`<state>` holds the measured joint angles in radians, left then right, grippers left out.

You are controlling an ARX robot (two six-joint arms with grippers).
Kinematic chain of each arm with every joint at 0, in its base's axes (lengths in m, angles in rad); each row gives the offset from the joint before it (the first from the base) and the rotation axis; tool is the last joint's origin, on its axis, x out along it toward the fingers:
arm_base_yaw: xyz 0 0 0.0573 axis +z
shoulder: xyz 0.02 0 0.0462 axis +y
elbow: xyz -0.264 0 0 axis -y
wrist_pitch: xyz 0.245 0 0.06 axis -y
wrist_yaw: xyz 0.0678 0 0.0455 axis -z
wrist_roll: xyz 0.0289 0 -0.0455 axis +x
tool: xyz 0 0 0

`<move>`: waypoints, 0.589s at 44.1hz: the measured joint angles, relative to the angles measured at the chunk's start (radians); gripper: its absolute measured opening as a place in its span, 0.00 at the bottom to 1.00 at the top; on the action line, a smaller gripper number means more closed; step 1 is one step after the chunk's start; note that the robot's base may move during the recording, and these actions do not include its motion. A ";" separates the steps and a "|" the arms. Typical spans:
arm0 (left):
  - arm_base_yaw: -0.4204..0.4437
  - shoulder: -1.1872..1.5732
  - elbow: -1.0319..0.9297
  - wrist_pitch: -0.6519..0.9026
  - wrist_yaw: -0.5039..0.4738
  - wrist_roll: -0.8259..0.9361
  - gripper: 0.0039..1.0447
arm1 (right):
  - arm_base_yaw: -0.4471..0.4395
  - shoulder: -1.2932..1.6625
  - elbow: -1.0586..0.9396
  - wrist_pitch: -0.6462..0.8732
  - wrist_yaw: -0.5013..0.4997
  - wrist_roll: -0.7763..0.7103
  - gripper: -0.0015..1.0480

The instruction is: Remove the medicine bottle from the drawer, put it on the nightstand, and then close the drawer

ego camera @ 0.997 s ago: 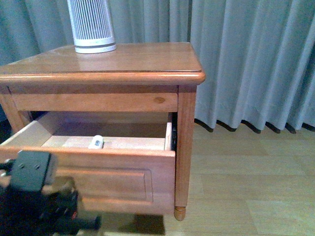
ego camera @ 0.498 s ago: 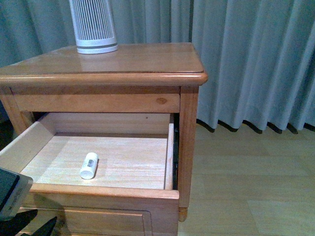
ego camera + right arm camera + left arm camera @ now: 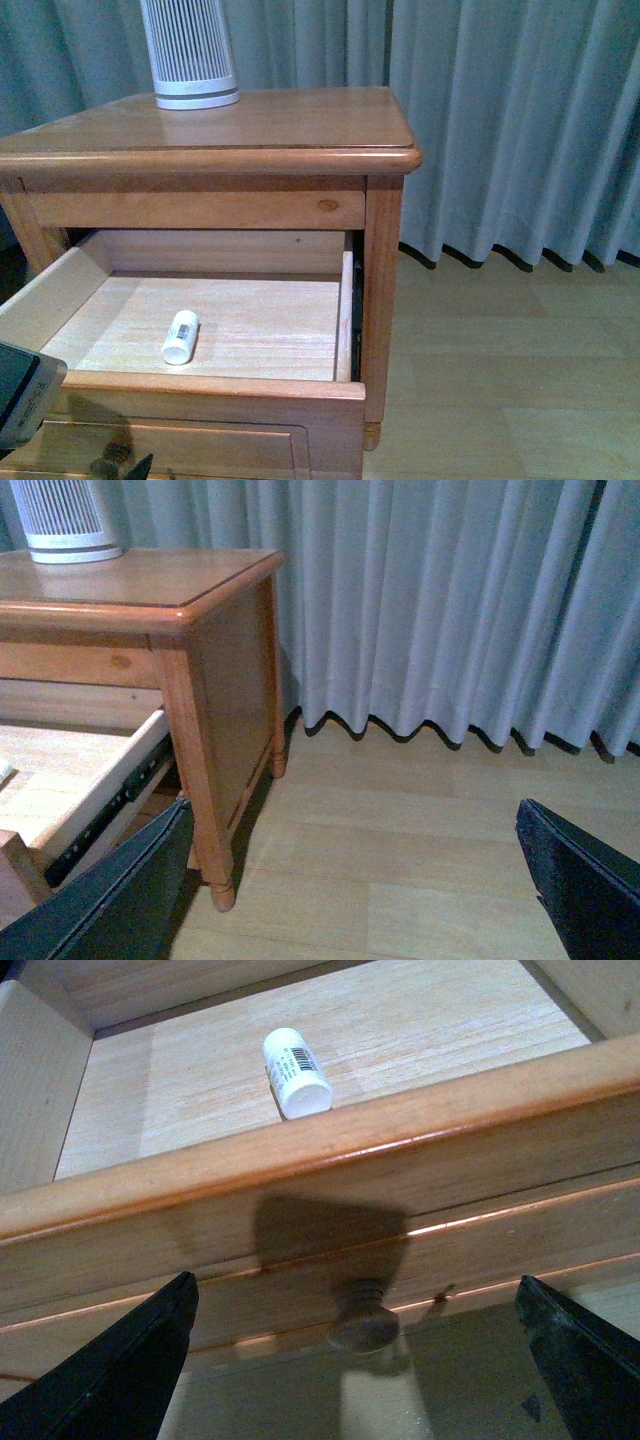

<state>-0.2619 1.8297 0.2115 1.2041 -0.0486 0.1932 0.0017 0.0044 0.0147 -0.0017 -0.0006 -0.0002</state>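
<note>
L gripper (image 3: 352,1282) hangs empty w/ jaws spread wide, just outside the drawer (image 3: 300,1175) front, above its knob (image 3: 362,1322). R gripper (image 3: 352,810) is likewise spread and empty, off beside the nightstand (image 3: 150,585). Drawer is out; bottle (image 3: 297,1072) lies on its side on the drawer floor near the front, untouched. Step in hand: the pick. Next move prob. needs L to clear the rim, dip in, close across the bottle.

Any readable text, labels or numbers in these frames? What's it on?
No text can be read in any view.
Medicine bottle label: barcode and small dark print, too blurred to read.
White ribbed appliance and nightstand: no markings visible.
</note>
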 joint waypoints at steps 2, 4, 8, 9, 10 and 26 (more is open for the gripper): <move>0.000 0.000 0.000 0.000 0.000 0.000 0.94 | 0.000 0.000 0.000 0.000 0.000 0.000 0.93; 0.000 0.000 0.000 0.000 0.000 0.000 0.94 | 0.000 0.000 0.000 0.000 0.000 0.000 0.93; 0.000 0.000 0.000 0.000 0.000 0.000 0.94 | 0.000 0.000 0.000 0.000 0.000 0.000 0.93; 0.000 0.000 0.000 0.000 0.000 0.000 0.94 | 0.000 0.000 0.000 0.000 0.000 0.000 0.93; 0.000 0.000 0.000 0.000 0.000 0.000 0.94 | 0.000 0.000 0.000 0.000 0.000 0.000 0.93; -0.001 0.062 -0.012 0.182 -0.032 -0.068 0.94 | 0.000 0.000 0.000 0.000 0.000 0.000 0.93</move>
<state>-0.2626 1.8915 0.1997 1.3861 -0.0811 0.1253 0.0017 0.0044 0.0147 -0.0017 -0.0006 -0.0006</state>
